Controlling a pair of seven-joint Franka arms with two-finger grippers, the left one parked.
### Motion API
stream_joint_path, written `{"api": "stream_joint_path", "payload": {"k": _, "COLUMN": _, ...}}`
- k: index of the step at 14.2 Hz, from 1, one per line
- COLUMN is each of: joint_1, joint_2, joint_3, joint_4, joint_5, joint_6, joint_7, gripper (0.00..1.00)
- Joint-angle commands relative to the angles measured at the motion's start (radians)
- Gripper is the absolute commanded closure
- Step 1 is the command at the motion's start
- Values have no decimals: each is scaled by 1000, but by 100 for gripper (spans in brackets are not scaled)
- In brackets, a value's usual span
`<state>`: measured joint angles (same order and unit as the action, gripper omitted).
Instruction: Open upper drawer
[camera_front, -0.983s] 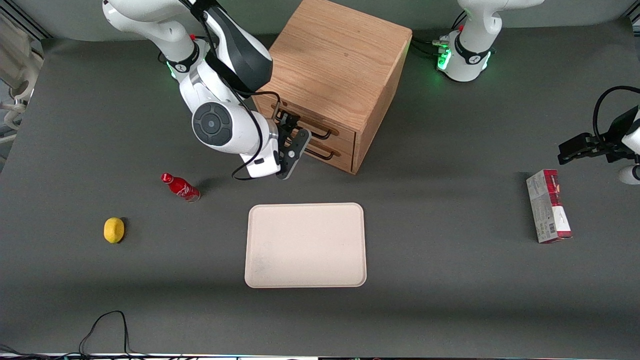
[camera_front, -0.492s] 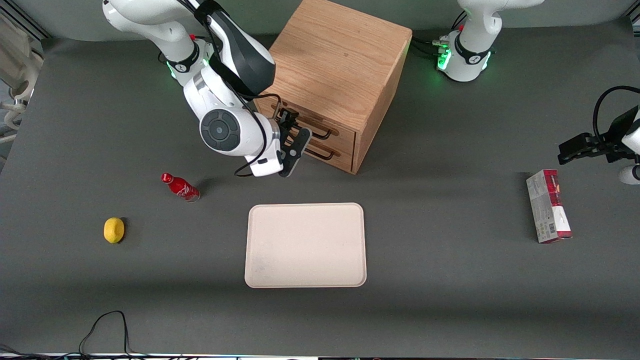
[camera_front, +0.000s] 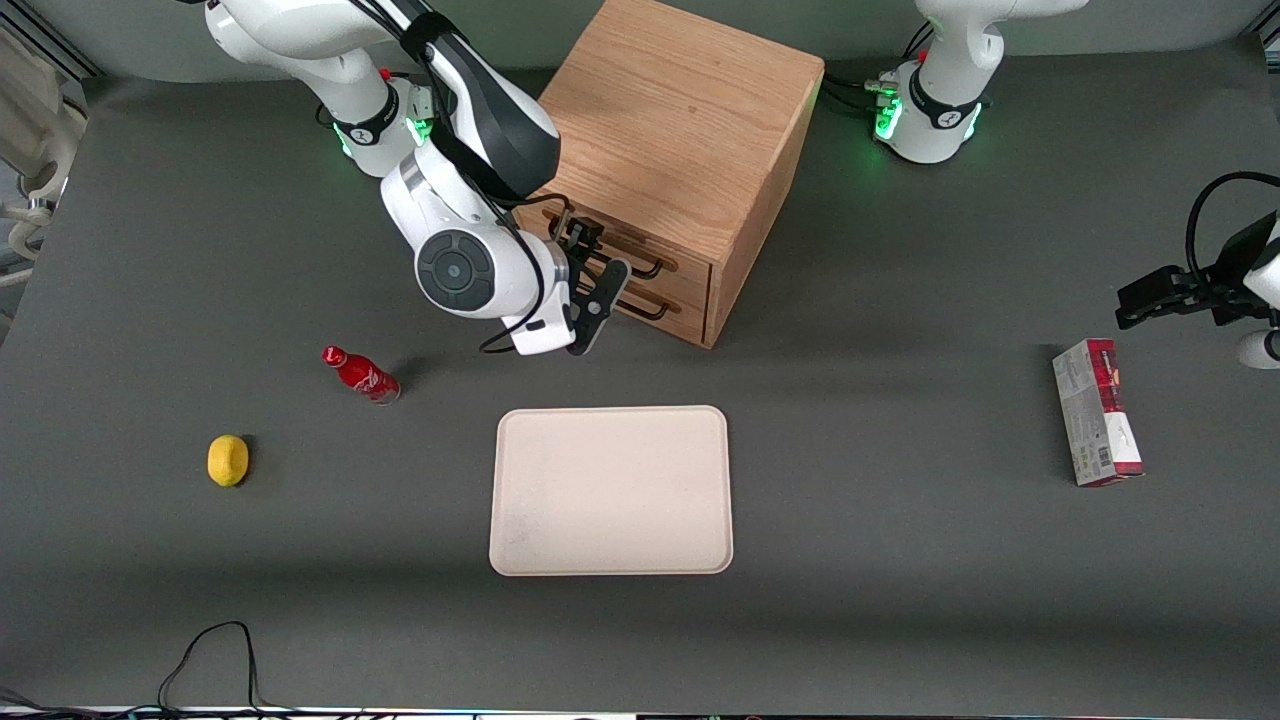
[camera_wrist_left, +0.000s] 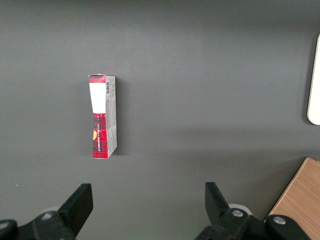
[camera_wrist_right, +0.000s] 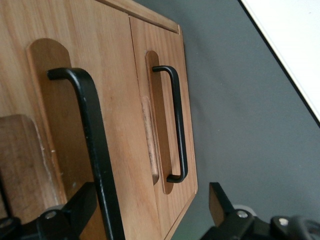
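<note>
The upper drawer (camera_front: 640, 243) is a light oak front with a long black bar handle (camera_wrist_right: 97, 150), the higher of two on the boxy cabinet (camera_front: 668, 150), flush and shut; the gripper (camera_front: 590, 285), fingers apart, straddles that handle.

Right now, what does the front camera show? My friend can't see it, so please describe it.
The right arm's gripper, fingers open, is at the long black bar handle of the light oak upper drawer, not yet opened. Nearer the camera lies a cream rectangular tray; a small red bottle and yellow lemon lie toward the working arm's end.
</note>
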<state>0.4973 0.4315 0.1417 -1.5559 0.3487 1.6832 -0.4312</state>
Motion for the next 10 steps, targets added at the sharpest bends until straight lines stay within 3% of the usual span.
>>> {"api": "stream_joint_path", "payload": {"k": 1, "joint_1": 12, "joint_2": 29, "joint_3": -7, "joint_4": 22, "joint_5": 23, "joint_6": -8, "joint_7": -27, "gripper": 0}}
{"api": "stream_joint_path", "payload": {"k": 10, "joint_1": 21, "joint_2": 33, "joint_3": -10, "joint_4": 28, "joint_5": -16, "joint_6": 47, "joint_7": -32, "gripper": 0}}
